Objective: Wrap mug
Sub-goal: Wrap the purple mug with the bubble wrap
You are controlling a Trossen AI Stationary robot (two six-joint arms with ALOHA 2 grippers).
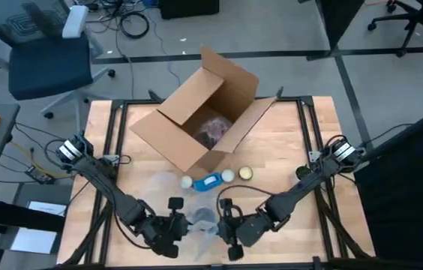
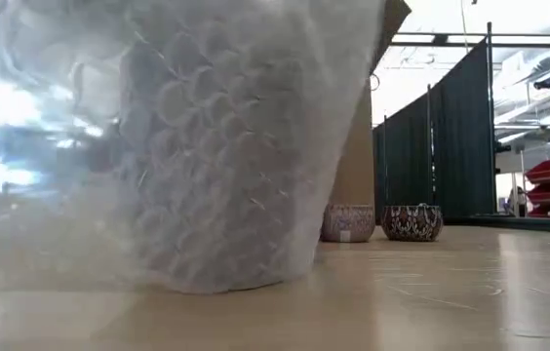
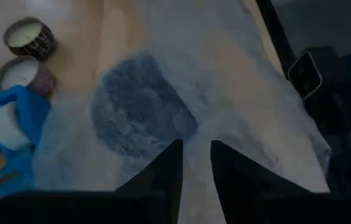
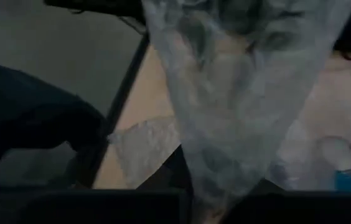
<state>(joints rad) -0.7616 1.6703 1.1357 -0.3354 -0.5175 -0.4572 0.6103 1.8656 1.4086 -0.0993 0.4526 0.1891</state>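
A: What is the left gripper (image 1: 175,225) doing?

B: It is hovering low over the bubble wrap (image 3: 238,106), fingers (image 3: 170,163) slightly parted and released. The mug (image 3: 139,115) is lying under the wrap just beyond its fingertips.

A: And the right gripper (image 1: 229,227)?

B: It is sitting just on the mug's other side, fingers clenched on a flap of the wrap and holding it up.

A: Anything further out?

B: Past both sets of fingers, three candles (image 1: 245,172) and a blue tape dispenser (image 1: 208,181) are lying beside the open cardboard box (image 1: 205,116).
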